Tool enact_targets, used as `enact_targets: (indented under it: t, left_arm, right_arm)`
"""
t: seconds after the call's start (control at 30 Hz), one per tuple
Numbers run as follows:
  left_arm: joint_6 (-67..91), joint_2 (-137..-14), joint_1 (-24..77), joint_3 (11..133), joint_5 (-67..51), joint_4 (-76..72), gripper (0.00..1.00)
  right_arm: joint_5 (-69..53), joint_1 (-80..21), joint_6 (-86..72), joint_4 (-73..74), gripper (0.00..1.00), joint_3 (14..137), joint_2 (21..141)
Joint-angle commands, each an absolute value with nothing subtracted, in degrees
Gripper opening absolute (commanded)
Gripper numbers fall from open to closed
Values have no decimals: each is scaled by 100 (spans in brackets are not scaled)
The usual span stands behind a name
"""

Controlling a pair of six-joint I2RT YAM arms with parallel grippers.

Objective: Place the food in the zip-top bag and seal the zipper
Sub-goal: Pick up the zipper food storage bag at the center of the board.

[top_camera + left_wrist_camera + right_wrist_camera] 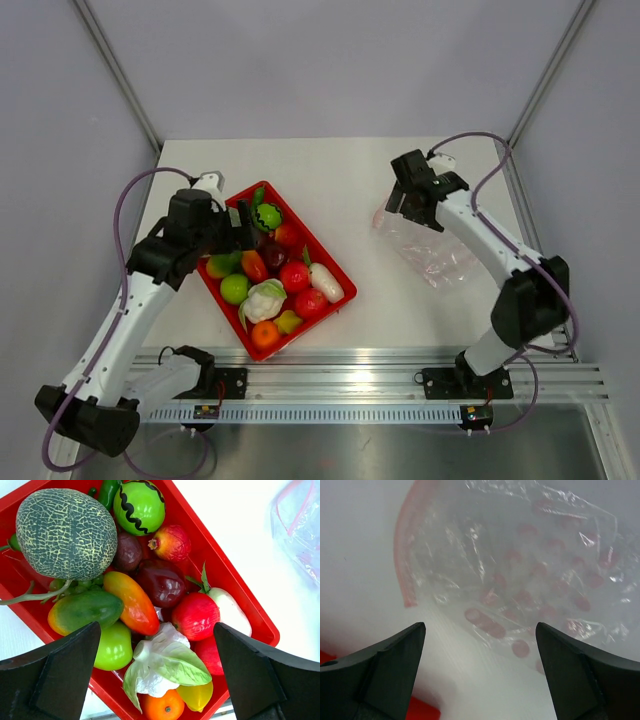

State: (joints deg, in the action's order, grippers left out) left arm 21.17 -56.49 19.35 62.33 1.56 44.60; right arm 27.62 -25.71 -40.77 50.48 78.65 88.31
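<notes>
Over the matte white table [350, 180], my left gripper [156, 630] gapes empty above glossy toy food [135, 600] in a flat red tray [200, 530], my right gripper [480, 627] likewise above the crinkly clear bag [530, 570] and its curled pink zipper [402, 545].

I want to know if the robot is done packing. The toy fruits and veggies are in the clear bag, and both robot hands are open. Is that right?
Not quite. The food is in the red tray, not in the clear bag, as the top view shows. The left gripper and right gripper are indeed open.
</notes>
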Motion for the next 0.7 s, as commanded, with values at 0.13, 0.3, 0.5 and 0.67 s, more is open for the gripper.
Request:
enact_targets:
  t: [0.13,0.3,0.5,0.67]
  left_arm:
    - [1925,-5353,1969,6530,465,4640,99]
    - [1811,-5238,1969,6521,650,4755,99]
    - [1767,-5203,1969,6504,694,4852,99]
    - [1819,-5317,1969,6451,545,4755,99]
  right_arm:
    - [2364,-2250,-4351,5176,100,10263,11228]
    - [2557,-2145,-4359,5817,97,11688,12408]
    - [2637,-2101,-4280,5985,70,11953,12937]
    - [2637,-2083,-4210,5810,28,11498,12710]
